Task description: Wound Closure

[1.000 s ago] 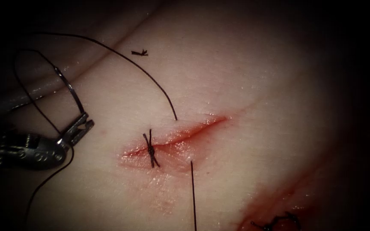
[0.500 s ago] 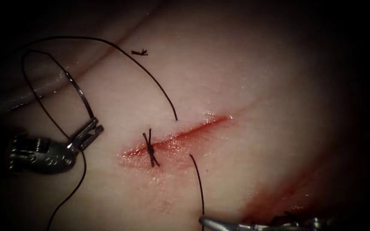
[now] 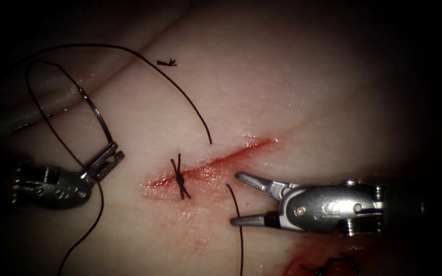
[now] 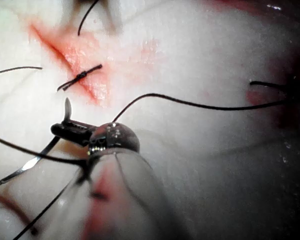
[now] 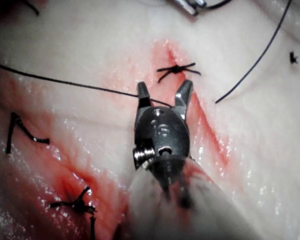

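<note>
While the left tool [image 3: 109, 157] sits well to the left of the cut [image 3: 216, 162], its jaws are clamped on the needle [image 3: 96, 114] close to one end of the curve, and the rest of the curve arcs up and away above the tissue [image 3: 292, 87], outside it. From the needle the thread [image 3: 144, 64] loops round behind the left tool and sweeps across to enter the tissue just above the cut; it emerges again below the cut, and that strand runs down past the right tool [image 3: 236, 199]. The right tool lies on the lower side of the cut with its jaws spread wide and holding nothing; the emerging strand passes just beside the jaw tips, though contact cannot be confirmed from this angle. One finished knot [image 3: 180, 178] crosses the left part of the cut, amid red fluid [image 3: 205, 176]. A cut end of thread [image 3: 167, 63] lies well above the cut
</note>
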